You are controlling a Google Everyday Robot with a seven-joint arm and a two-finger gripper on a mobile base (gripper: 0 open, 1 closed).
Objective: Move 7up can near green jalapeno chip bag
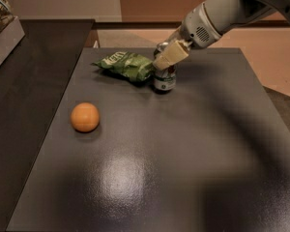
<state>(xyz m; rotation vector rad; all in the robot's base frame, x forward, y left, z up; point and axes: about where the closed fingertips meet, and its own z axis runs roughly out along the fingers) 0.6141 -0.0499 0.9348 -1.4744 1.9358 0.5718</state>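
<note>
The 7up can [165, 79] stood upright on the dark table [183, 153], toward its far edge. The gripper [168, 56] sat right over the top of the can, its cream-coloured pad lying across the upper part. I could not tell whether it was closed on the can or only resting against it. It also covered part of the can's lid, so I could not see whether the can was opened.

The pale arm [222, 13] ran up and away to the right, out of my view. Just to the left of the can lay the green chip bag [125, 64], crumpled and flat, its near end touching or almost touching the can's side.

An orange ball [85, 117] rested well apart from both, nearer to me and to the left. At the far left edge a pale box [5, 40] carried something patterned. I could not tell whether that was in it or on it.
</note>
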